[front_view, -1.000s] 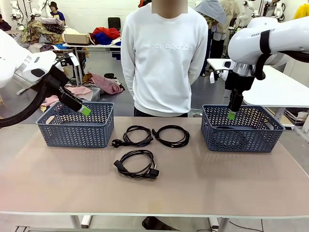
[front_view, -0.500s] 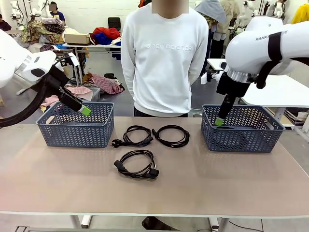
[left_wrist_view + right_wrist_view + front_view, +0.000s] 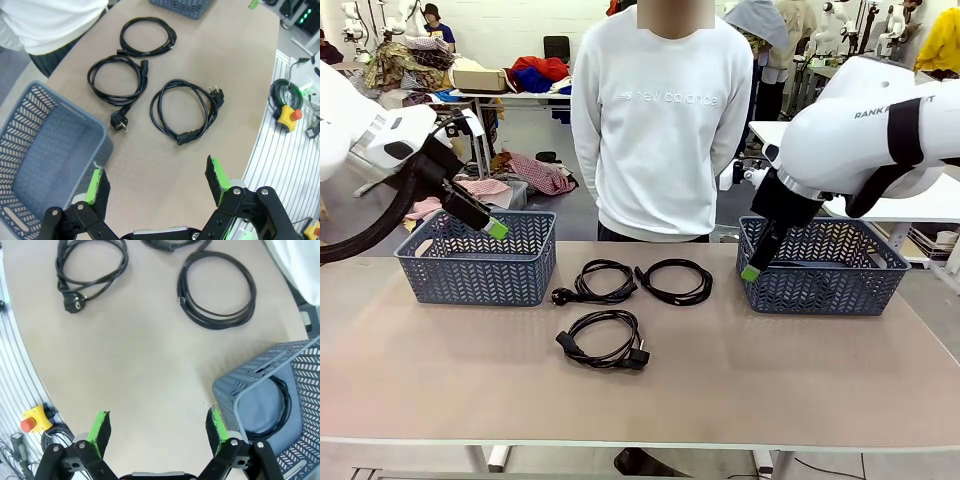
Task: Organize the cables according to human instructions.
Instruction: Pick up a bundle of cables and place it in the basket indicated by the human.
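Three coiled black cables lie on the table between two baskets: one at the back left point(image 3: 604, 280), one at the back right point(image 3: 675, 281), one nearer the front point(image 3: 604, 340). The left wrist view shows the same three point(image 3: 148, 36) point(image 3: 118, 80) point(image 3: 186, 110). A further cable point(image 3: 284, 407) lies inside the right basket point(image 3: 830, 285). My left gripper point(image 3: 495, 228) hangs open over the table in front of the left basket point(image 3: 470, 275), holding nothing. My right gripper point(image 3: 750, 272) is open and empty beside the right basket's left end.
A person in a white sweatshirt point(image 3: 660, 120) stands at the far edge behind the cables, hands out of sight. The left basket point(image 3: 20, 125) looks empty inside. Bare tabletop lies in front of the cables.
My right arm has swung left, from above the right basket's inside to its left outer end. The left arm and the cables have not moved.
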Available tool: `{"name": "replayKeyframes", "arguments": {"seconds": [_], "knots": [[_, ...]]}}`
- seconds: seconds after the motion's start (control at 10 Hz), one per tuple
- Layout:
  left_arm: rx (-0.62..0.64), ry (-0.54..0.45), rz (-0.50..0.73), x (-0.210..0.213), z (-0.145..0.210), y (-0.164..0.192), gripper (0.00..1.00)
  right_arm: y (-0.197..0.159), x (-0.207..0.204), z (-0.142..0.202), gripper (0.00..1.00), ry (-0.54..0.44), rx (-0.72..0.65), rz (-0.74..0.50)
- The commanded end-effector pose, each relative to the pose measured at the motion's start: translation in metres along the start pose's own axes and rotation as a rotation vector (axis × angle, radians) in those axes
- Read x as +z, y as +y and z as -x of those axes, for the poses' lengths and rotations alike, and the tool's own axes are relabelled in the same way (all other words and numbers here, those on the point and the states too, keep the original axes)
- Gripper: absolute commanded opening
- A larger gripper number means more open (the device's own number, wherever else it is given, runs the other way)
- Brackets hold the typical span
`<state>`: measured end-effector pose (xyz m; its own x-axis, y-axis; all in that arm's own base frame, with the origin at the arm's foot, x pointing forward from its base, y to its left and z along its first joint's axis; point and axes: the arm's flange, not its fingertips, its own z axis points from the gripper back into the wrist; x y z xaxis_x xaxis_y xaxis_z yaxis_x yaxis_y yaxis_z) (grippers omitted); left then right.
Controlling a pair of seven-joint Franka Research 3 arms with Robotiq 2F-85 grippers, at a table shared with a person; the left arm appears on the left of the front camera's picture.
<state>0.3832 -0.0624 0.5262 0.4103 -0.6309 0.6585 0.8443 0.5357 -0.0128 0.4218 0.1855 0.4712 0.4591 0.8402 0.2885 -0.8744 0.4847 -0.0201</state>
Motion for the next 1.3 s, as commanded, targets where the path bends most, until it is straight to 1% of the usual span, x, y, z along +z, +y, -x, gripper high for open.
{"name": "replayKeyframes", "arguments": {"seconds": [0.0,1.2], "knots": [[-0.009,-0.022,0.02,-0.0005,0.0016,0.002,1.0,-0.0053,0.004,-0.0002,1.0,-0.004,-0.008,0.008],[-0.009,-0.022,0.02,-0.0005,0.0016,0.002,1.0,-0.0053,0.004,-0.0002,1.0,-0.004,-0.008,0.008]]}}
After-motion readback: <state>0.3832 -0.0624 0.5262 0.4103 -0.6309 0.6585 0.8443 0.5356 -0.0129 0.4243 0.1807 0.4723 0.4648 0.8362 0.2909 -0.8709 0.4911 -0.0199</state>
